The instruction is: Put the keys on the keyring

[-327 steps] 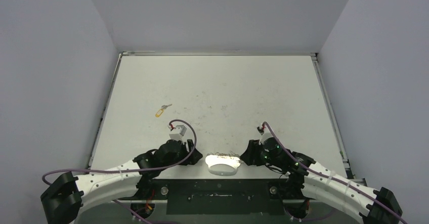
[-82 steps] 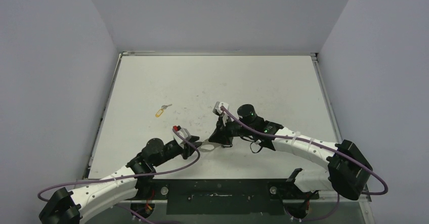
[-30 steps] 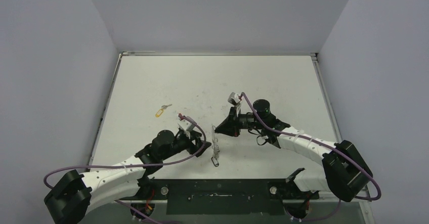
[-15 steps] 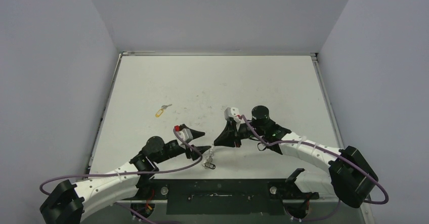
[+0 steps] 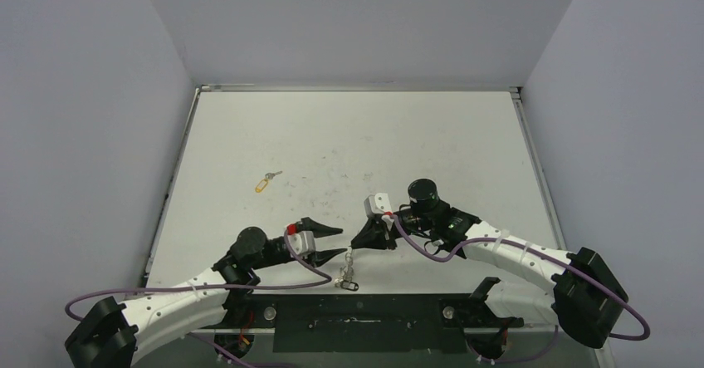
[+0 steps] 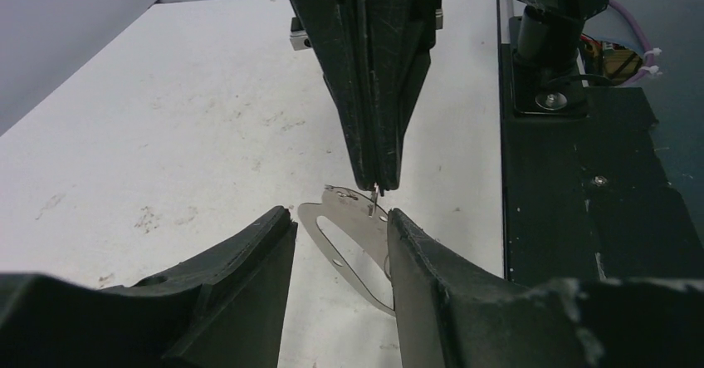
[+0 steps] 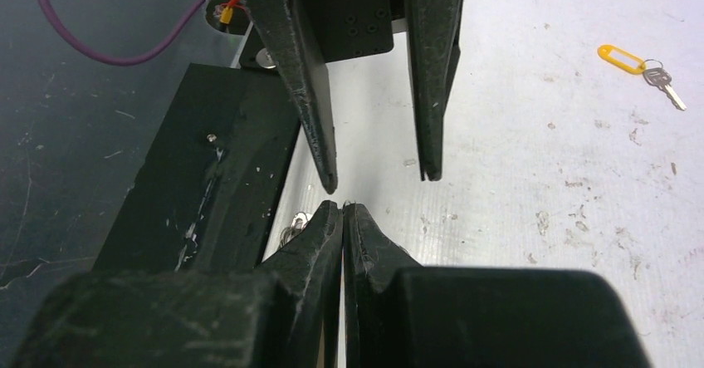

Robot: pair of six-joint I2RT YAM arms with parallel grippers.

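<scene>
Keyring (image 6: 353, 212) in right claw (image 6: 378, 187), clear only from left wrist.

Left end effector (image 6: 339, 215) hides part of the keyring (image 6: 315, 223)

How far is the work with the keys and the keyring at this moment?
Done: the right gripper is shut on the keyring. In hand: the left gripper has its jaws open on either side of it. Left: the yellow-tagged key lies far off on the table, not threaded.
</scene>
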